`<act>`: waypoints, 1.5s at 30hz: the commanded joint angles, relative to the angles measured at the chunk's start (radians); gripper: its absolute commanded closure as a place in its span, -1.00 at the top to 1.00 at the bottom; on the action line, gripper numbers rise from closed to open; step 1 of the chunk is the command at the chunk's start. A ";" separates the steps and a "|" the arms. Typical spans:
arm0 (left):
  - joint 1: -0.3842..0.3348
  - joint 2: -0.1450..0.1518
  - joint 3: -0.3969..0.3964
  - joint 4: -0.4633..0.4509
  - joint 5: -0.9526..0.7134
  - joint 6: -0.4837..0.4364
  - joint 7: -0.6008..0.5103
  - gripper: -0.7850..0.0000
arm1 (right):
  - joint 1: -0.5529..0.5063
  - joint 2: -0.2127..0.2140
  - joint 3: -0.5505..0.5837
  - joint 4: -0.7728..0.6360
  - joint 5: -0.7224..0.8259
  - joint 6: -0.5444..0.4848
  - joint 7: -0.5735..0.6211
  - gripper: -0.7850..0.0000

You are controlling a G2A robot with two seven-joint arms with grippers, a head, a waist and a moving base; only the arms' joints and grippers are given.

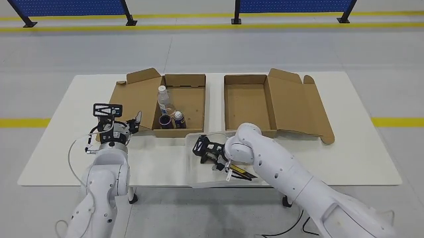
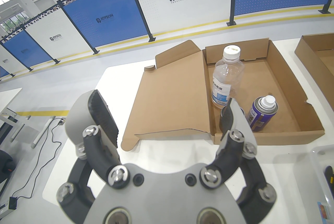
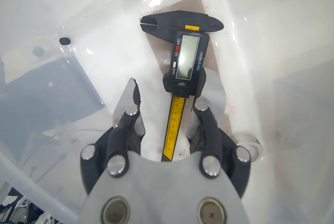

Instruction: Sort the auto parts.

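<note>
Jaws of the right gripper (image 3: 169,94) stand wide apart, holding nothing. They straddle the yellow scale beam of a black digital caliper (image 3: 188,58). The caliper lies flat on the floor of a translucent white plastic bin (image 3: 234,26), close to one of the bin's walls. One finger sits just beside the caliper's display housing and the other is clear of the beam. An uneven squeeze could therefore shove the tool sideways before both pads bite.

The beam is thin and smooth, so the grip looks likely to slip or twist. If the gripper closes behind the housing, the heavier head end may droop on the lift. That head end rests on a brownish card sheet (image 3: 198,5).

The wall near the caliper leaves little room, and a fingertip could catch it and drag the bin. A small metal ring (image 3: 248,146) lies in the bin near the gripper's base and might get knocked.

The left gripper (image 2: 164,102) is also spread wide and carries nothing. It hangs beside the bin, in front of an open brown cardboard box (image 2: 268,135). That box holds a clear plastic bottle with a white cap (image 2: 227,78) and a blue spray can (image 2: 261,112), both upright. A careless swing over the box from the bin could topple either one.
</note>
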 commanded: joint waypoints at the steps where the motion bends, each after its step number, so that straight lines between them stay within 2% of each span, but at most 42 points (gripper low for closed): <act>1: 0.000 0.000 0.000 0.000 0.000 0.000 0.000 1.00 | 0.001 -0.002 0.000 0.002 -0.002 -0.001 -0.002 -0.08; 6: 0.000 0.000 0.000 0.000 0.000 0.000 0.000 1.00 | 0.002 -0.005 -0.001 0.009 -0.003 -0.004 0.002 -0.44; 10: 0.000 0.000 0.000 0.000 0.000 0.000 0.000 1.00 | 0.002 -0.008 0.000 0.011 -0.004 -0.002 0.004 -1.00; 23: 0.000 0.000 0.000 0.000 0.000 0.000 0.000 1.00 | -0.011 0.006 0.040 -0.058 -0.020 0.005 0.016 -1.00; 36: 0.000 0.000 0.000 0.000 0.000 0.000 0.000 1.00 | -0.082 0.055 0.133 -0.218 -0.057 0.007 0.020 -1.00; 45: 0.000 0.000 0.000 0.000 0.000 0.000 0.000 1.00 | -0.166 0.093 0.219 -0.352 -0.102 0.037 -0.035 -1.00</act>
